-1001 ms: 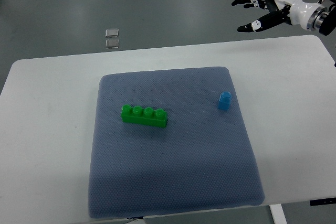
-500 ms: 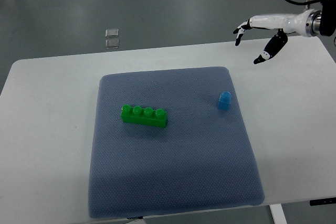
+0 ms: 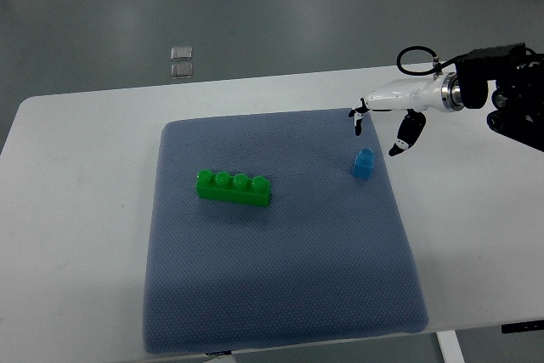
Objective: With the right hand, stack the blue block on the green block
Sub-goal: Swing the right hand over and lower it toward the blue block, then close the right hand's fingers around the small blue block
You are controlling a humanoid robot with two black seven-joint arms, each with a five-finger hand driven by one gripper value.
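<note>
The reach step is in hand: the right hand, fingers spread and empty, hovers just beyond the blue block near the mat's right edge. Next it must lower and close on it; the green block lies mid-mat.

Prob. lab: white table, grey floor, robot rig.

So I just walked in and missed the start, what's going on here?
The robot's right hand is reaching with open fingers toward a blue block on a blue-grey mat, not touching it yet. The green block lies apart on the mat, nothing stacked on it. The left arm is out of view.
</note>
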